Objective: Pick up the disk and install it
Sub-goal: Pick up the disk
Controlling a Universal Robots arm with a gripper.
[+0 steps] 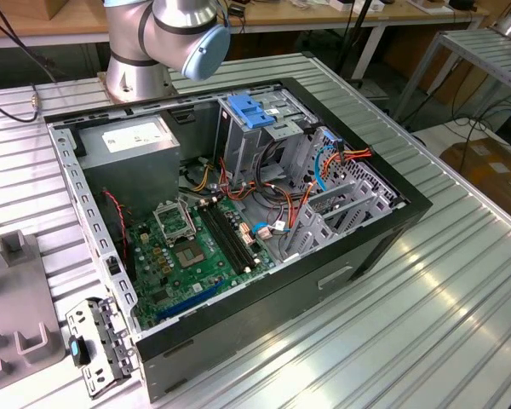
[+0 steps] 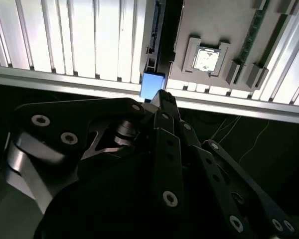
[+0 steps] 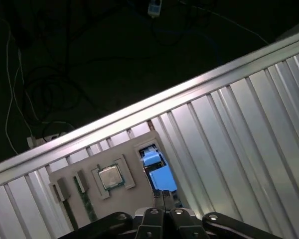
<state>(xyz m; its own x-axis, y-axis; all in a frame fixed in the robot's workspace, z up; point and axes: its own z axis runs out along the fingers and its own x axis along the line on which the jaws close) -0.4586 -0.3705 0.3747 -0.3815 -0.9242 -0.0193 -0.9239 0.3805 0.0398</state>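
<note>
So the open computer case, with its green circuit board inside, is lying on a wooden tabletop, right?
Not quite. The computer case with its green circuit board lies on a ribbed metal tabletop, not a wooden one, as the exterior view shows.

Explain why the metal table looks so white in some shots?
Glare: in the second wrist view the ribbed table washes out white while the claw is shadowed; in the first wrist view the floor is nearly black; the exterior view has glare on the table too.
</note>
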